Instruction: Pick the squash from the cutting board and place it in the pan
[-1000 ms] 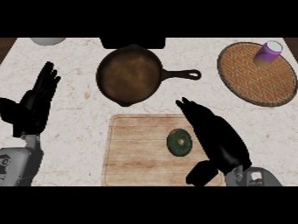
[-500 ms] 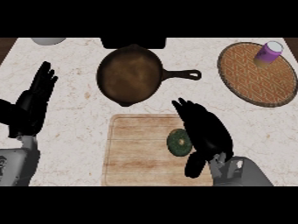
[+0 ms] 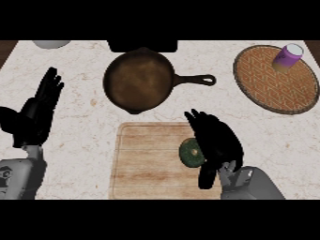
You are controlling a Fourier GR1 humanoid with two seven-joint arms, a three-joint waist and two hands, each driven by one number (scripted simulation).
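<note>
**Right hand closes in beside the squash**

Since a second ago, we see the right hand (image 3: pixel 214 140) has drawn leftward and back over the cutting board (image 3: pixel 148 161), so that it now lies right against the squash (image 3: pixel 190 153), where earlier a gap showed between them. Its fingers are stretched out straight, pointing up and to the left, with the thumb hanging down toward the board's lower part; nothing is curled round the squash yet. The squash, a dark green round piece, still lies on the right half of the wooden board, partly covered on its right side by the hand.

The cast-iron pan (image 3: pixel 139 80) sits just above the board, its handle pointing right. We see the left hand (image 3: pixel 34 115) open, fingers up, resting at the left of the marble counter (image 3: pixel 79 112). At upper right a woven round mat (image 3: pixel 273 84) carries a purple cup (image 3: pixel 287 56) on its upper edge. A white bowl (image 3: pixel 50 44) peeks in at the top left.
</note>
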